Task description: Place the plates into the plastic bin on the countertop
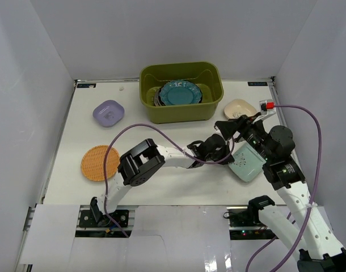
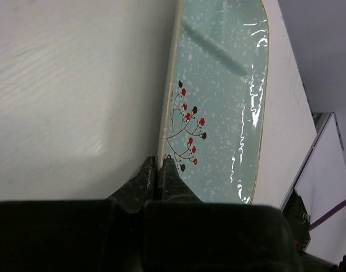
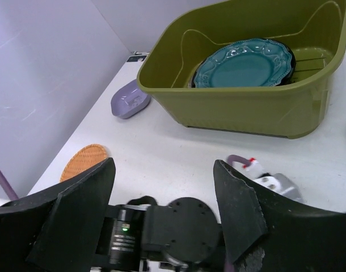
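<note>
1. left fingers (image 2: 136,186): pressed together on the rim of the mint plate (image 2: 218,113), the thin edge pinched between the two tips.

2. mint plate: pale green, speckled glaze, a branch of red and dark berries printed close to the pinched edge. Position: right front of the surface (image 1: 161,181), just beside the right arm (image 1: 281,164), well apart from the plastic bin (image 1: 181,111). Lying flat or raised at the gripped edge: cannot tell.

3. left arm (image 1: 161,156): stretched from its base at the left across the front of the surface to that plate, purple cable (image 1: 117,148) looped over it.

4. right fingers (image 3: 76,211): spread wide, holding nothing, poised above the left arm's wrist and aimed toward the plastic bin.

5. plastic bin: olive-green, rounded corners, slatted bottom, standing at the far middle of the surface, close to the back wall (image 1: 161,34). Contents: teal scalloped plate (image 1: 180,92) uppermost, face up, on a stack of darker plates (image 1: 156,99), only edges showing.

6. Outside the bin, on the surface: cream dish (image 1: 239,107) just right of the bin, near a red-and-white connector (image 1: 268,105); lavender dish (image 1: 108,113) left of the bin; orange plate (image 1: 100,162) at the left front, near the left arm's elbow.
</note>
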Robot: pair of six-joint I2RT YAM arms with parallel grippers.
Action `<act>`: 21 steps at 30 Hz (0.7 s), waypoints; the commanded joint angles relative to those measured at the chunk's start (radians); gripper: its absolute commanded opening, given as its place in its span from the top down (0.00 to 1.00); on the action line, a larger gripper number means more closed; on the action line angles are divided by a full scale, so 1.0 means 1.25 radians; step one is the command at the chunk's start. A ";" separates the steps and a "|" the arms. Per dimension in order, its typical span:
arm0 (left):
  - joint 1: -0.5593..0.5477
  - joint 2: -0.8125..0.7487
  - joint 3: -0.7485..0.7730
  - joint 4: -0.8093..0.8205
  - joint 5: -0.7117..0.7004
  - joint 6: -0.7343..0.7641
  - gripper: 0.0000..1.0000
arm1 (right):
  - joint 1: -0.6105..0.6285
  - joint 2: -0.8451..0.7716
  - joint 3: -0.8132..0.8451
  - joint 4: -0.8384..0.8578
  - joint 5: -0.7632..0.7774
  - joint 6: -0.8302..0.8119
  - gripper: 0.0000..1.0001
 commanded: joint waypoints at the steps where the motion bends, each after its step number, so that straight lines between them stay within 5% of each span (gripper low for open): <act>1: 0.015 -0.129 -0.151 -0.046 -0.046 0.016 1.00 | -0.006 -0.013 0.018 -0.035 -0.006 -0.006 0.24; 10: 0.060 -0.572 -0.578 0.071 -0.116 -0.129 1.00 | -0.006 -0.068 -0.077 -0.112 -0.035 0.022 0.03; 15: 0.099 -0.790 -0.764 0.101 -0.135 -0.207 1.00 | -0.004 -0.094 -0.178 -0.109 -0.030 0.069 0.02; 21: 0.110 -0.962 -0.833 0.126 -0.167 -0.235 1.00 | -0.001 -0.077 -0.309 -0.021 -0.126 0.165 0.07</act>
